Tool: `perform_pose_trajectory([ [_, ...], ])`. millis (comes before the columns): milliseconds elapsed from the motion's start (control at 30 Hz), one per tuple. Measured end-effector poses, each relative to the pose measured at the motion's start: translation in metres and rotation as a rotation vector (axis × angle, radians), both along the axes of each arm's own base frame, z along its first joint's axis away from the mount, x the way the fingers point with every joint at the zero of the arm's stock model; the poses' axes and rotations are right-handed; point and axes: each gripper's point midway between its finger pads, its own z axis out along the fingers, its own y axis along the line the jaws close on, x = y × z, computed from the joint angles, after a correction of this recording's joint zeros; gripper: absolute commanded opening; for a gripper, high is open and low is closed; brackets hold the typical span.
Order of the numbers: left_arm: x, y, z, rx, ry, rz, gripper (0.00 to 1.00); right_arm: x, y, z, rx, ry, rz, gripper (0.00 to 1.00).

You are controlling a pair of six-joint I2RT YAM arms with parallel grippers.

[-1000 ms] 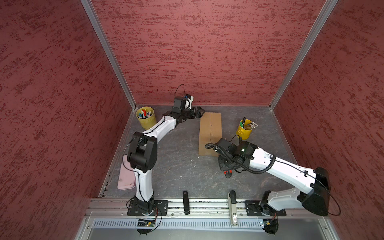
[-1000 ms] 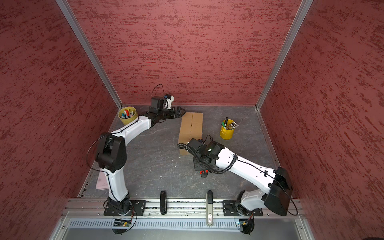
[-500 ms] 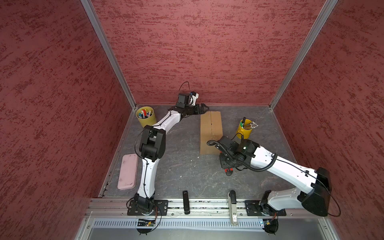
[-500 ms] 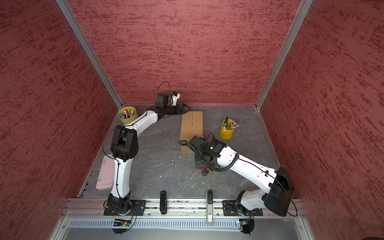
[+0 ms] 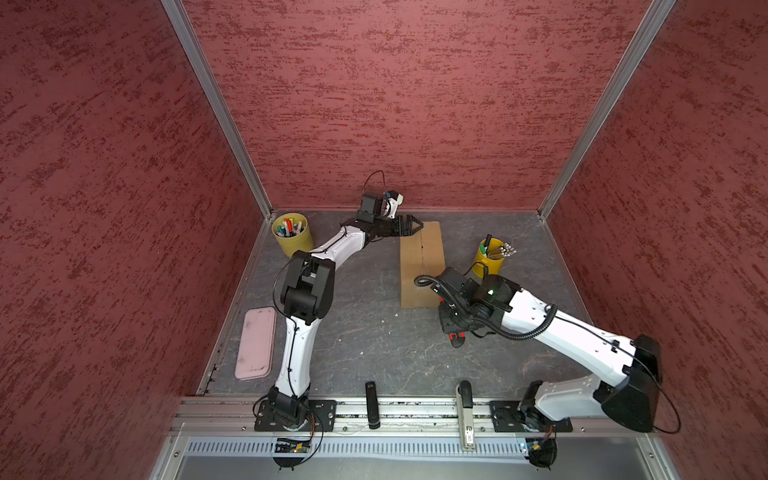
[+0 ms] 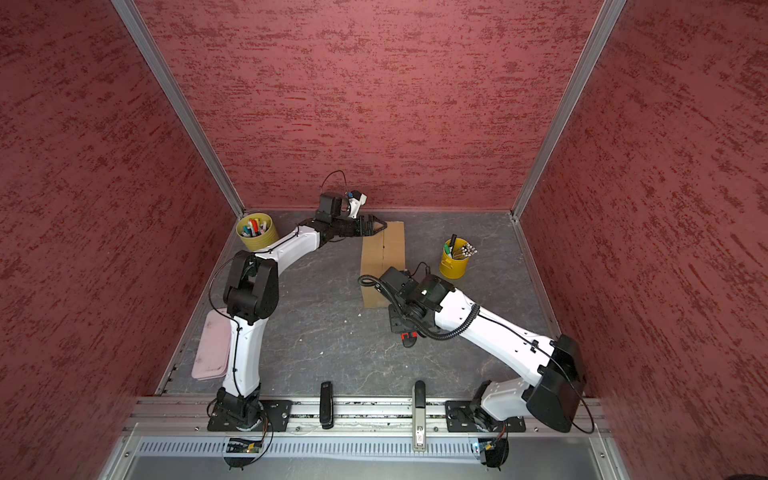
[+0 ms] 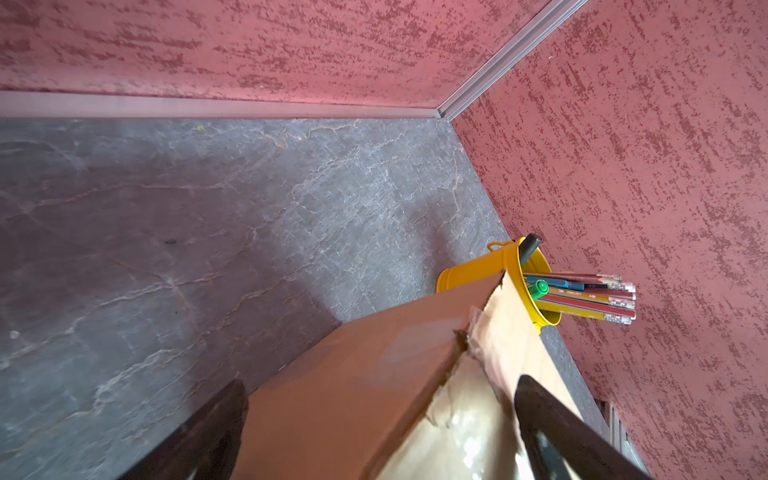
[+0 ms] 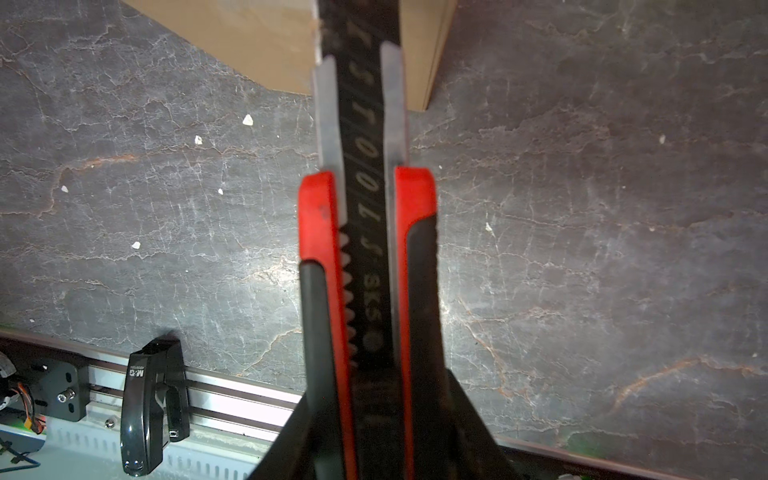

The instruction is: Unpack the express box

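Observation:
The express box [image 5: 420, 266] [image 6: 382, 257], a brown carton, lies oblong at the middle back of the floor with its top flaps down. My left gripper [image 5: 413, 227] [image 6: 376, 226] is open at the box's far left corner. In the left wrist view its jaws [image 7: 380, 384] straddle that corner of the box [image 7: 353, 374], beside a torn, shiny seam. My right gripper [image 5: 453, 328] [image 8: 365, 415] hangs by the box's near right corner, shut on a red and black utility knife [image 8: 365, 249] whose blade end reaches the box [image 8: 257, 45].
Yellow pen cups stand at the back left [image 5: 292, 235] and to the right of the box [image 5: 490, 257] [image 7: 478, 278]. A pink case [image 5: 255, 343] lies by the left wall. Two staplers [image 5: 372, 403] [image 5: 465, 415] sit on the front rail. Red walls close three sides.
My left arm has swung right and lowered its elbow, bringing the open gripper onto the box's far corner. The right arm and knife have hardly moved.

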Motion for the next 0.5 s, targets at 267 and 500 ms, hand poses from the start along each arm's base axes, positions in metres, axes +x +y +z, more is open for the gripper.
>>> perform_pose_trajectory([
  [267,-0.005,0.001,-0.001,-0.008,-0.016,-0.002,1.0,-0.001,0.0,-0.002,-0.004,0.01,0.001,0.0],
  [500,-0.018,0.008,-0.002,0.0,-0.015,0.01,1.0,-0.005,-0.007,-0.004,-0.028,0.032,-0.006,0.0],
])
